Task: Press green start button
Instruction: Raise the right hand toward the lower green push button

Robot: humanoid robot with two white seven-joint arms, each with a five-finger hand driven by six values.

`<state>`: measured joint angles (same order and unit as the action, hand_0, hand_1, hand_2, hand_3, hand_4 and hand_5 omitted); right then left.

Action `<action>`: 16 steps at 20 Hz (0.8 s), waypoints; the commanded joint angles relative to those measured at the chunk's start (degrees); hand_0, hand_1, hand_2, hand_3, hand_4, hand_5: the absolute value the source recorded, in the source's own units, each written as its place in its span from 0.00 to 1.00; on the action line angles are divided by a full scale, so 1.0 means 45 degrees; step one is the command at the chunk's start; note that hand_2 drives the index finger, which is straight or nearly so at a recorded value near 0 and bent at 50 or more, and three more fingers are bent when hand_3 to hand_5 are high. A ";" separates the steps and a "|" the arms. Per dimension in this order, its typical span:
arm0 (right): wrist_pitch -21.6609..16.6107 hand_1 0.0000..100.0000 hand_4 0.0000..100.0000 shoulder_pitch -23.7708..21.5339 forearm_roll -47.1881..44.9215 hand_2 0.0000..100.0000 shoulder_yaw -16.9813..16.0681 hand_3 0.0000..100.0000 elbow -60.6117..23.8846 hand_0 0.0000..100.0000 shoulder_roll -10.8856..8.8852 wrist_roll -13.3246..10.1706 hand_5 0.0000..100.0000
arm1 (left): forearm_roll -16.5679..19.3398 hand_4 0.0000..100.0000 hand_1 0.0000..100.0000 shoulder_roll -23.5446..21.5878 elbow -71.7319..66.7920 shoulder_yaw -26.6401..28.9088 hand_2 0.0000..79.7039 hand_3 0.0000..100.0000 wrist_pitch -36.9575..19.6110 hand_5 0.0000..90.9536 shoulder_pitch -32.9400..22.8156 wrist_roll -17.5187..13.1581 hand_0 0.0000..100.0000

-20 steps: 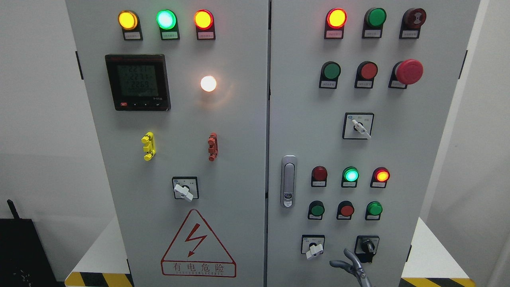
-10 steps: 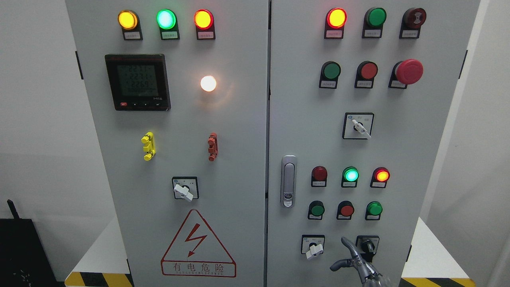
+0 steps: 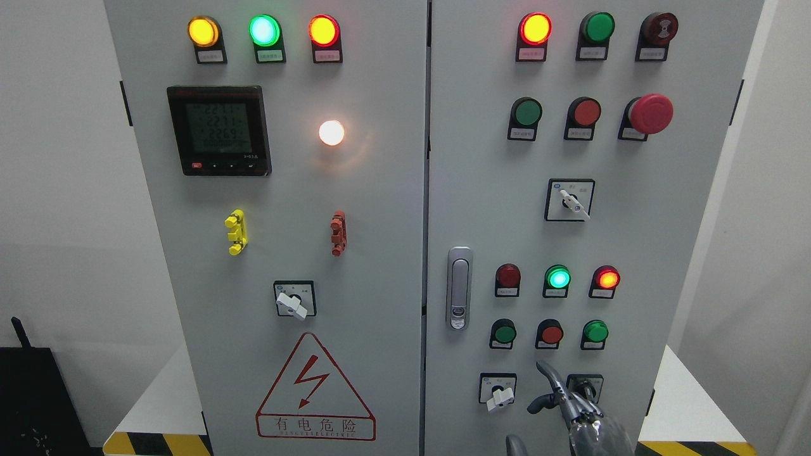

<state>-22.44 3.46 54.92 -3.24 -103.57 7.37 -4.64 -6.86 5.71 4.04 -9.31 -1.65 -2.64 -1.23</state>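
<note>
The grey control cabinet (image 3: 633, 240) fills the head view. On its right door, a lower row holds a dark green button (image 3: 505, 332), a red button (image 3: 551, 334) and a brighter green button (image 3: 595, 331). Another green button (image 3: 527, 112) sits higher up. My right hand (image 3: 557, 398) rises from the bottom edge, right of the middle. Its index finger (image 3: 546, 372) points up and its thumb (image 3: 536, 403) sticks out to the left. The fingertip is just below the red button and touches nothing. The hand holds nothing. The left arm does not show.
A white rotary switch (image 3: 499, 396) sits left of the hand and a black selector knob (image 3: 586, 386) is partly behind it. A lit green lamp (image 3: 558, 278) and a lit red lamp (image 3: 607, 279) are above the button row. A door handle (image 3: 459, 288) and a red emergency stop (image 3: 651, 114) are also there.
My right hand has risen from the bottom edge towards the lower button row, more of the wrist showing. The index fingertip climbed from beside the black knob to just under the red button.
</note>
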 commanded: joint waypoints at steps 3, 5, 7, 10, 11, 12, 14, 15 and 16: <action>0.0454 0.33 0.54 0.0596 0.0940 0.00 0.0484 0.56 0.0535 0.48 0.0041 -0.0140 0.44 | 0.0000 0.00 0.56 0.0000 0.0000 -0.0001 0.00 0.00 -0.0004 0.00 0.0001 0.0000 0.12; 0.0513 0.33 0.55 0.0656 0.1038 0.00 0.0563 0.56 0.0672 0.49 0.0041 -0.0140 0.44 | 0.0000 0.00 0.56 0.0000 0.0000 -0.0001 0.00 0.00 -0.0004 0.00 0.0002 0.0000 0.12; 0.0611 0.33 0.55 0.0773 0.1058 0.00 0.0698 0.56 0.0828 0.49 0.0041 -0.0140 0.43 | 0.0000 0.00 0.56 0.0000 0.0000 -0.0001 0.00 0.00 -0.0004 0.00 0.0002 0.0000 0.12; 0.0631 0.33 0.55 0.0988 0.1058 0.00 0.0739 0.56 0.1159 0.50 0.0041 -0.0140 0.43 | 0.0000 0.00 0.56 0.0000 0.0000 -0.0001 0.00 0.00 -0.0004 0.00 0.0002 0.0000 0.12; 0.0631 0.33 0.55 0.1027 0.1058 0.00 0.0739 0.56 0.1219 0.50 0.0041 -0.0140 0.43 | 0.0000 0.00 0.56 0.0000 0.0000 -0.0001 0.00 0.00 -0.0004 0.00 0.0002 0.0000 0.12; 0.0631 0.33 0.55 0.1124 0.1077 0.00 0.0758 0.56 0.1258 0.50 0.0041 -0.0140 0.43 | 0.0000 0.00 0.56 0.0000 0.0000 -0.0001 0.00 0.00 -0.0004 0.00 0.0002 0.0000 0.12; 0.0650 0.33 0.55 0.1222 0.1077 0.00 0.0758 0.56 0.1472 0.50 0.0041 -0.0140 0.43 | 0.0000 0.00 0.56 0.0000 0.0000 -0.0001 0.00 0.00 -0.0004 0.00 0.0002 0.0000 0.12; 0.0650 0.33 0.55 0.1300 0.1078 0.00 0.0758 0.56 0.1512 0.50 0.0041 -0.0140 0.43 | 0.0000 0.00 0.56 0.0000 0.0000 -0.0001 0.00 0.00 -0.0004 0.00 0.0002 0.0000 0.12; 0.0650 0.33 0.55 0.1359 0.1078 0.00 0.0758 0.56 0.1551 0.50 0.0041 -0.0140 0.43 | 0.0000 0.00 0.56 0.0000 0.0000 -0.0001 0.00 0.00 -0.0004 0.00 0.0002 0.0000 0.12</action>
<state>-19.54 8.02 59.41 -0.83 -99.77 7.52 -5.28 -6.86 5.71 4.04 -9.32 -1.65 -2.64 -1.23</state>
